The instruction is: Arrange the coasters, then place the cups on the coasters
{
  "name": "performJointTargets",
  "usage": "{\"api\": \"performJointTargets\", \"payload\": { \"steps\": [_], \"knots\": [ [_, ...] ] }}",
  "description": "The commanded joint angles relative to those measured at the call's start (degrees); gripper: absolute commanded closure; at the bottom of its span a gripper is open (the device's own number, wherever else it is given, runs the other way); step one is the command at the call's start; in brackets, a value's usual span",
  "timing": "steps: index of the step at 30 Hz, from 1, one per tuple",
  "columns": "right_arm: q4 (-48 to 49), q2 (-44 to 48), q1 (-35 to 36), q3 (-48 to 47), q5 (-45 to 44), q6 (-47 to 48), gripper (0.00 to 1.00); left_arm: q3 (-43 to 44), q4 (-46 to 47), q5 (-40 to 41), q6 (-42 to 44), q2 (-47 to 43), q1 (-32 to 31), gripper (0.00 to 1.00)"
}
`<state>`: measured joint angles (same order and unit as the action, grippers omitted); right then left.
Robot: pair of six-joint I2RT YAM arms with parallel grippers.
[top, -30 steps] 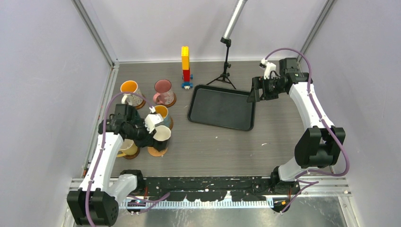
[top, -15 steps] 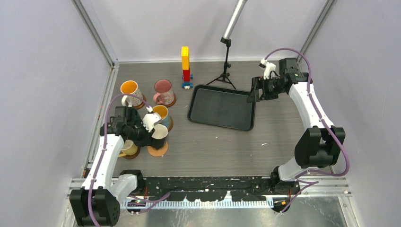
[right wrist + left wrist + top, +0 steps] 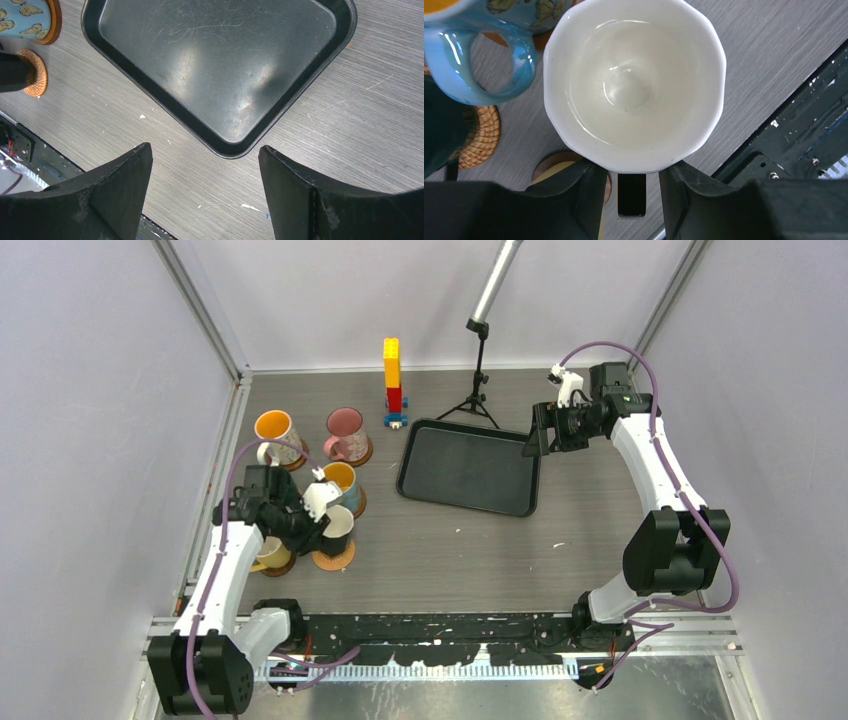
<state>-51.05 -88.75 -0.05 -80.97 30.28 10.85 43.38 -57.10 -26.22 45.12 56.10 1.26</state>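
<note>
Fingers (image 3: 586,197) of the left gripper (image 3: 631,174) stand parted on either side of a dark handle (image 3: 631,192), with a gap showing at each side, so nothing is clamped. That handle belongs to a white-lined mug (image 3: 634,85), which seen from above stands on a tan woven coaster (image 3: 330,562) at the table's (image 3: 450,540) left front. Just beyond it sits the blue mug (image 3: 343,480), and the cream-yellow mug (image 3: 268,553) sits on the arm's other side. Well apart, the right gripper (image 3: 204,150) hangs wide open and empty above a corner of the black tray (image 3: 215,60).
</note>
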Motion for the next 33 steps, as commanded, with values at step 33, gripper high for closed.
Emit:
{"api": "performJointTargets", "payload": {
  "steps": [33],
  "knots": [
    [0.0,0.3,0.1,-0.9,1.1,1.3,0.18,2.6,-10.7,4.9,2.7,-2.8,0.3,0.33]
  ]
}}
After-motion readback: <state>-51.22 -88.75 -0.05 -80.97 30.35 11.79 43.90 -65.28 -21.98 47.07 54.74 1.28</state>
